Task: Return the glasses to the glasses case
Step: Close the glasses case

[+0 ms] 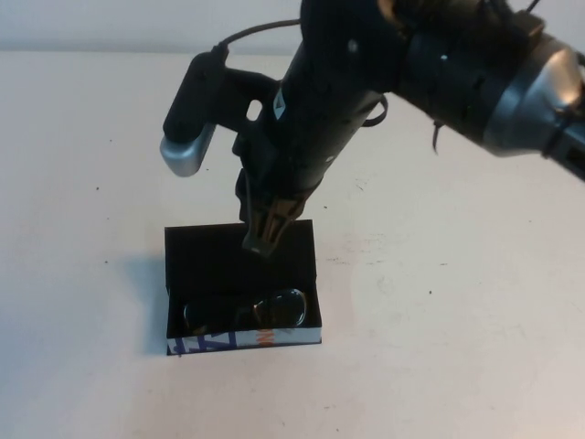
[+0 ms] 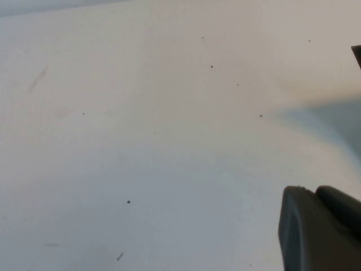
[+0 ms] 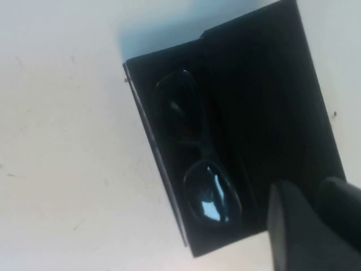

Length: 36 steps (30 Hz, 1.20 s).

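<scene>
The glasses case (image 1: 239, 256) lies open on the white table, its black lid laid flat toward the back and its printed white, blue and orange side facing front. The black glasses (image 1: 245, 313) lie inside its front part, lenses up. My right gripper (image 1: 265, 236) hangs well above the lid's lining, behind the glasses, shut and empty. In the right wrist view the glasses (image 3: 194, 149) lie in the case (image 3: 271, 101), apart from the right gripper (image 3: 316, 189). My left gripper (image 2: 315, 193) shows only in the left wrist view, shut and empty over bare table.
The white table (image 1: 457, 320) stretches on all sides of the case. The right arm (image 1: 439, 55) crosses the upper part of the high view. The left arm is out of the high view.
</scene>
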Motion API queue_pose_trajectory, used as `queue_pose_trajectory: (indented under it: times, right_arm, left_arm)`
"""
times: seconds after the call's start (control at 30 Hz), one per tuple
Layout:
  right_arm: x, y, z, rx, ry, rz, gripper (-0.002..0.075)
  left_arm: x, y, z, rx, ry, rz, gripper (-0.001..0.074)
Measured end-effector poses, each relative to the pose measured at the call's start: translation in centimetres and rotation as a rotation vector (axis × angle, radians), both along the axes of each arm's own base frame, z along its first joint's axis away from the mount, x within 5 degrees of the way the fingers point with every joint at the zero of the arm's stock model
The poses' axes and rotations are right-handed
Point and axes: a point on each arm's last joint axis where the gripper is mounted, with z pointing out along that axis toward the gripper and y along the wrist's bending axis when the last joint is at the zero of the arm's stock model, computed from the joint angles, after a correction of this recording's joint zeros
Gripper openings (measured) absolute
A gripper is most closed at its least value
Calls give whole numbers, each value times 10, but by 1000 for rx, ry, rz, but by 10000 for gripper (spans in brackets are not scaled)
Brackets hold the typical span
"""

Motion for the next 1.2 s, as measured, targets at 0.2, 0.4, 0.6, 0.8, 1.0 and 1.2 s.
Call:
queue_pose_trajectory:
  times: [0.2,0.4,0.6,0.8,1.0,1.2]
  right_arm:
    - [-5,-18,12,28,38,-100,-3]
    - [-2,-22,10,28,50,-125,-11]
    - [-4,-20,11,49,72,-120,-11]
    - [-4,-20,11,49,72,-120,-11]
    - [-4,-20,11,52,76,-126,-11]
    - [-5,-20,12,69,99,-158,-11]
  left_arm:
    - [0,0,0,0,0,0,-1]
    - [0,0,0,0,0,0,-1]
    - [0,0,0,0,0,0,-1]
    - [1,-1,4,-56,-41,5,-1]
    - [3,-5,20,-548,-166,46,-1]
    - [3,-6,24,-700,-159,56,-1]
